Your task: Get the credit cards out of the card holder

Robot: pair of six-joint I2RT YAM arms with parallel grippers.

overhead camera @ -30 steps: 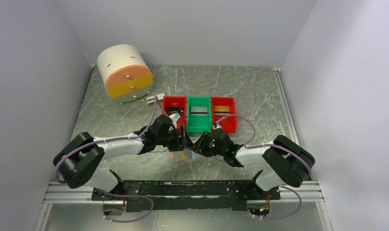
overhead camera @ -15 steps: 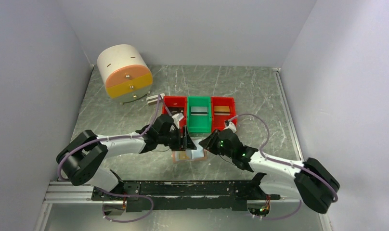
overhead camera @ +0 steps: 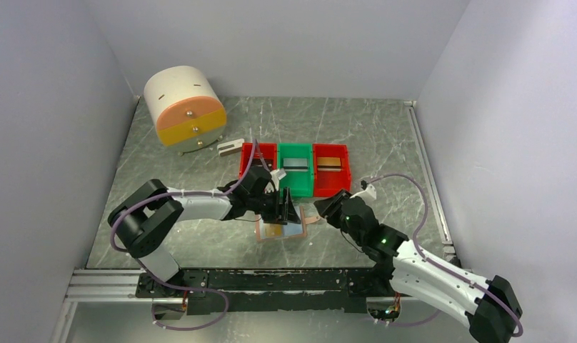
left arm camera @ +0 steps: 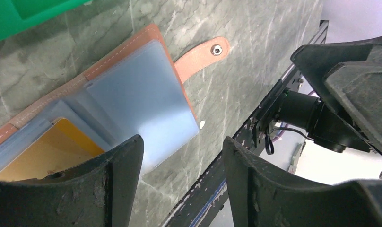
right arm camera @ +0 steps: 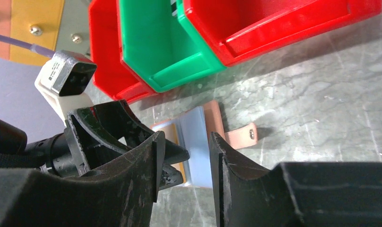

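The card holder (overhead camera: 291,231) lies open on the table, pale blue pockets (left arm camera: 137,94) up and strap tab (left arm camera: 201,52) pointing right. A yellow-orange credit card (left arm camera: 47,153) sits in its left pocket. My left gripper (overhead camera: 287,212) hovers over the holder's right half, open, nothing between its fingers (left arm camera: 118,179). My right gripper (overhead camera: 328,208) is to the right of the holder, apart from it, open and empty. In the right wrist view the holder (right arm camera: 198,137) shows through the gap of that gripper (right arm camera: 184,156). A gold-brown card (overhead camera: 329,163) and a grey-white card (overhead camera: 295,165) lie in the bins.
Three bins stand in a row behind the holder: red (overhead camera: 256,151), green (overhead camera: 295,181), red (overhead camera: 339,182). A round drawer unit (overhead camera: 186,107) stands at the back left, with a small grey-white block (overhead camera: 230,147) beside it. White walls close in the sides.
My right arm has pulled back to the right, away from the holder, and its jaws have widened a little. The left gripper shifted slightly right. The strap tab now shows.
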